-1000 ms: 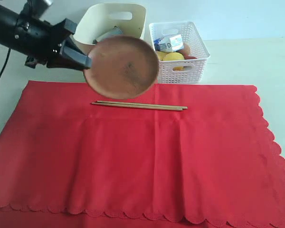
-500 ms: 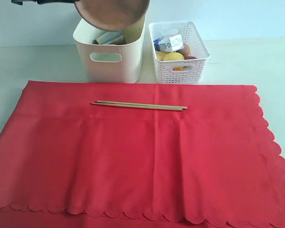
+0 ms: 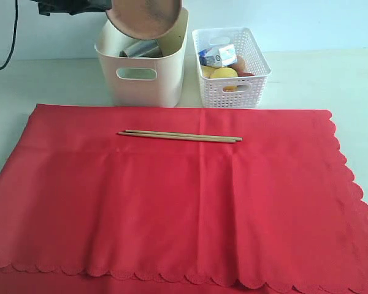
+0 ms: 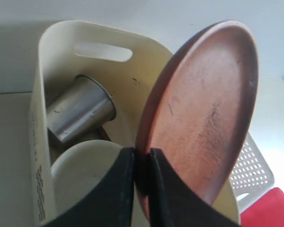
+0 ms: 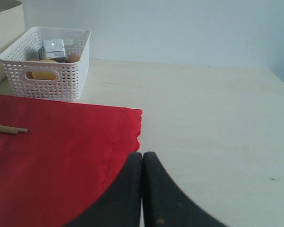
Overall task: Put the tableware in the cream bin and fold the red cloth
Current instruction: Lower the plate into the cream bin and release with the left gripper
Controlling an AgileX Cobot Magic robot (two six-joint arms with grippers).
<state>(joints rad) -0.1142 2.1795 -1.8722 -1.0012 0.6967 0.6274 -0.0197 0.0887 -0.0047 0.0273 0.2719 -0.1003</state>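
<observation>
Lowering underway: left end effector (image 4: 142,158), clamped on the rim of the brown plate (image 4: 203,104), has swung it from over the cloth's far edge up to the mouth of the cream bin (image 3: 148,82). Plate stands tilted on edge above the cup (image 4: 80,109) and bowl (image 4: 83,172). Release likely next. Chopsticks (image 3: 179,136) stay put on the red cloth (image 3: 172,208), which lies flat, unfolded. Right end effector (image 5: 142,163) pressed together, idle low over the desk (image 5: 217,113).

matt red cloth (image 3: 190,208), brushed steel cup (image 4: 80,113)
</observation>
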